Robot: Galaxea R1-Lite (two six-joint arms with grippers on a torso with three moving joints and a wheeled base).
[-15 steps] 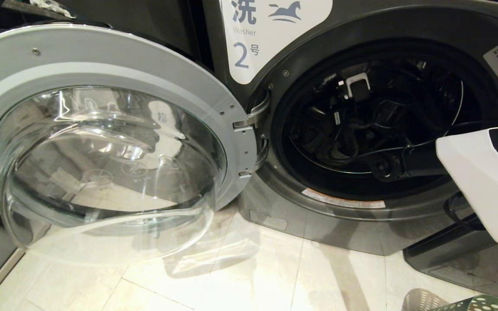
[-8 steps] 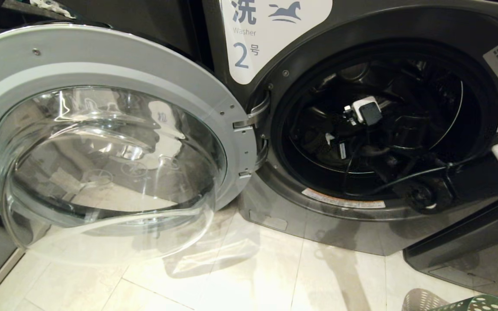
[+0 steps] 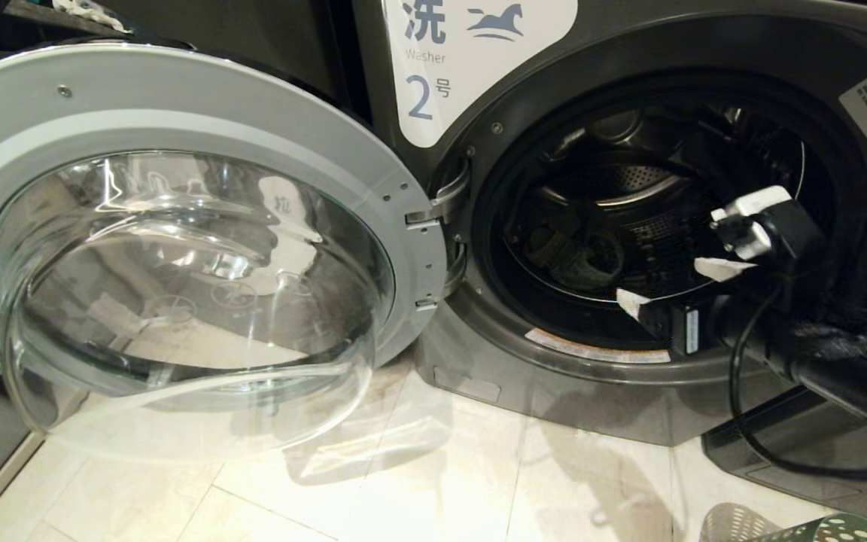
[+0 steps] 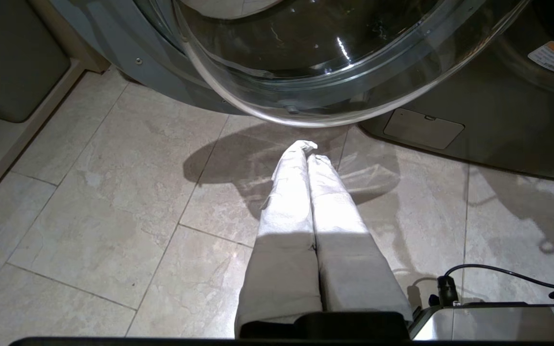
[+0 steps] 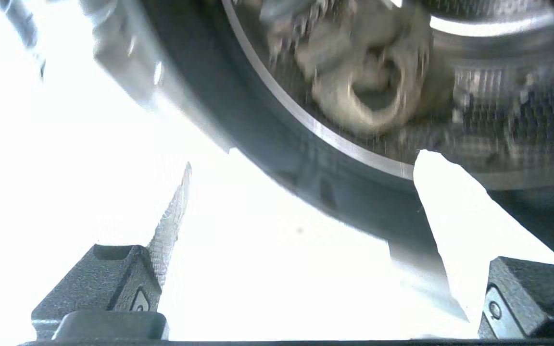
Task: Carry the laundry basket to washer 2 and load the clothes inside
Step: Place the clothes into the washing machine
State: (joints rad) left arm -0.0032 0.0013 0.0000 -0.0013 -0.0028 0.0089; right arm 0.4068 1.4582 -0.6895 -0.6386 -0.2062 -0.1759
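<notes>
Washer 2 is a dark grey front-load machine with a white label showing a blue horse and the numeral 2. Its round glass door stands wide open to the left side. Inside the drum lies a crumpled greyish garment, low and toward the left. The laundry basket, green with round holes, shows only its rim on the floor, near the washer's front.

One dark grey front-load washer, one dark green perforated plastic basket, one crumpled grey garment in the drum.
</notes>
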